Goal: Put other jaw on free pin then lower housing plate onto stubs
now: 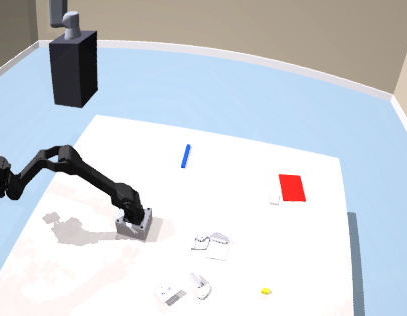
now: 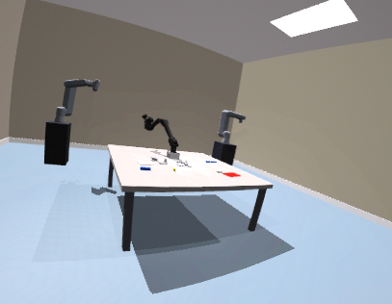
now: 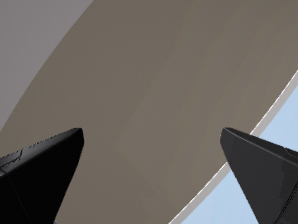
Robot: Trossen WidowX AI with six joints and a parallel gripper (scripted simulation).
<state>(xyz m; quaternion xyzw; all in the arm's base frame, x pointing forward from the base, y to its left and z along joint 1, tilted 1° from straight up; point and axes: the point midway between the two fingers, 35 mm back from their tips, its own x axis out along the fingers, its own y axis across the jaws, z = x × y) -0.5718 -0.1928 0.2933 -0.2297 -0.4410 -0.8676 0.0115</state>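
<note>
My gripper [image 3: 153,135] is open and empty in the wrist view, with wall and floor behind its fingers. The arm holds it high, beyond the table's left side in the top view and far from the parts. A group of white parts [image 1: 218,238] lies right of the arm's base, with a thin square outline beside curved pieces. Nearer the front, a separate white jaw-like part [image 1: 201,287] lies on the table. A small white block-like part [image 1: 166,291] with small round features is left of it. Pale surfaces hide the pins, the gear teeth and which part is the housing plate.
A blue bar [image 1: 186,156] [image 2: 211,162], a red sheet [image 1: 292,188] [image 2: 231,174], a small white block [image 1: 275,198] and a yellow cube [image 1: 265,291] [image 2: 174,169] lie on the table. A blue block [image 2: 145,168] is near its left edge in the exterior view. Two grey arms stand beyond the table.
</note>
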